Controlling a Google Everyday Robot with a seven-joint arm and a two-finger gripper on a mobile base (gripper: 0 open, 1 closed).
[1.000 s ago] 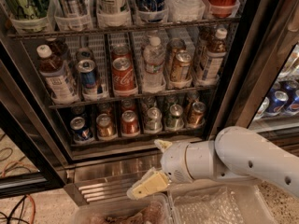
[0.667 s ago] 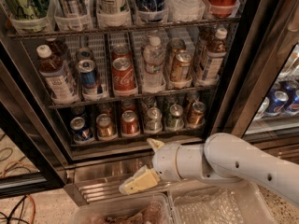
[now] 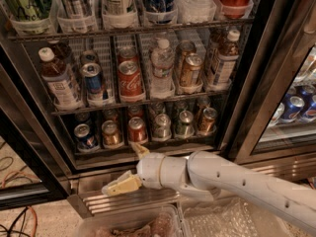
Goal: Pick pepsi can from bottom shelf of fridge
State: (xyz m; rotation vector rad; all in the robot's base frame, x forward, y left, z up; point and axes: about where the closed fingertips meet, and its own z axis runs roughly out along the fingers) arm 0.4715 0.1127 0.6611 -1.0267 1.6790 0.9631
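The pepsi can [image 3: 85,136] is short and blue with a silver top. It stands at the far left of the bottom shelf [image 3: 163,141] of the fridge [image 3: 247,83], beside a gold can [image 3: 111,134] and a red can [image 3: 137,130]. My gripper [image 3: 129,168] hangs in front of the shelf's front edge, below and to the right of the pepsi can, not touching it. It is open and empty: one cream fingertip [image 3: 139,149] points up at the shelf edge, the other [image 3: 121,185] lies low over the ribbed steel base [image 3: 98,204].
The middle rack holds a taller blue can [image 3: 93,80], a Coca-Cola can [image 3: 129,78] and bottles. The white arm [image 3: 237,181] crosses from the lower right. A clear plastic bin [image 3: 128,223] sits below. Cables [image 3: 19,214] lie on the floor at left.
The arm and gripper have moved left and down, closer to the front of the bottom shelf. The cans have not moved.
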